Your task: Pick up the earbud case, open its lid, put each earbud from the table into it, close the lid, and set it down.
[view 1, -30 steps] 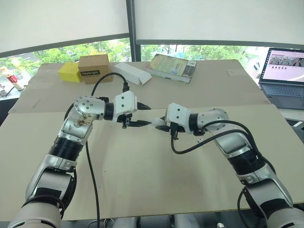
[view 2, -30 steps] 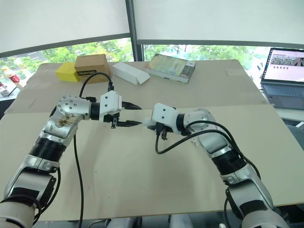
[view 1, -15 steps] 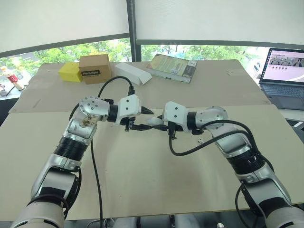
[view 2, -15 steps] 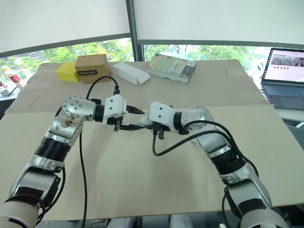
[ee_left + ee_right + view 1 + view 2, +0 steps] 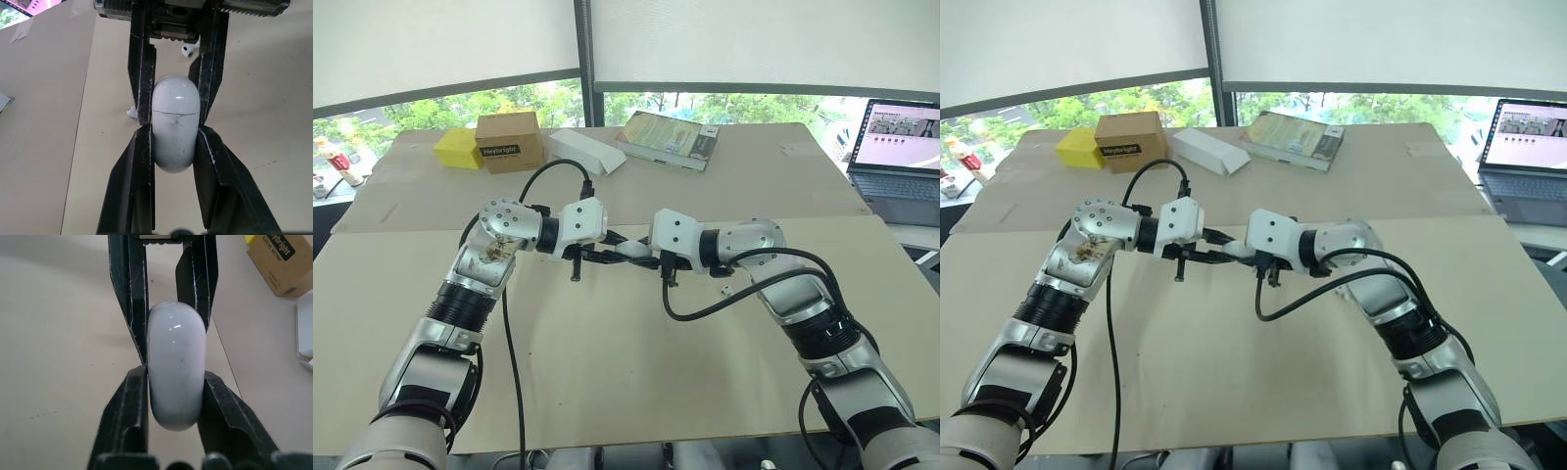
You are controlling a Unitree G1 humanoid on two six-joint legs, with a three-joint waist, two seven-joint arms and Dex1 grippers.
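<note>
Earbud case [image 5: 631, 249] hangs in the middle of the frame, up over the big tan counter [image 5: 607, 382]. A laptop [image 5: 901, 147] sits at the right edge. A book [image 5: 668, 137], a brown box [image 5: 509, 140], a white box [image 5: 587, 152] and a yellow box [image 5: 457, 149] lie along the top. The left claw [image 5: 174, 128] and the right claw [image 5: 175, 371] both pinch the white case, one from each end. Its lid is closed. One earbud [image 5: 188, 49] and a second earbud [image 5: 132, 112] lie on the counter.

Arms bent inward, left claw [image 5: 173, 133] facing right claw [image 5: 175, 371] (both clamped on earbud case [image 5: 175, 105])
</note>
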